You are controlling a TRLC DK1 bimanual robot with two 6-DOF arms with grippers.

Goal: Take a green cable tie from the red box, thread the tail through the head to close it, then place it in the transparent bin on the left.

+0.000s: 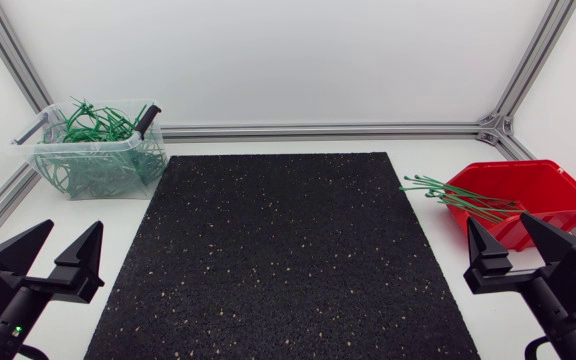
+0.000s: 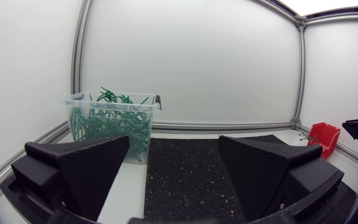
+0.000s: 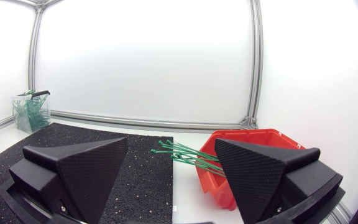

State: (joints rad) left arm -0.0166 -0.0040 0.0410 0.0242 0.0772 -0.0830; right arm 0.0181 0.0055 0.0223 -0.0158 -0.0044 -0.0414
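The red box (image 1: 538, 195) sits at the table's right side, with green cable ties (image 1: 458, 197) sticking out over its left rim. My right gripper (image 1: 516, 240) rests just in front of it, open and empty. In the right wrist view the red box (image 3: 247, 146) lies ahead, mostly behind the right finger, and the heads of its cable ties (image 3: 188, 155) show between the spread fingers. The transparent bin (image 1: 98, 150), full of closed green ties, stands at the back left. My left gripper (image 1: 53, 255) is open and empty at the front left; its wrist view shows the bin (image 2: 110, 121) ahead.
A black speckled mat (image 1: 278, 250) covers the middle of the white table. Aluminium frame rails (image 1: 318, 130) run along the back and side edges. The red box (image 2: 324, 137) shows small at the far side in the left wrist view.
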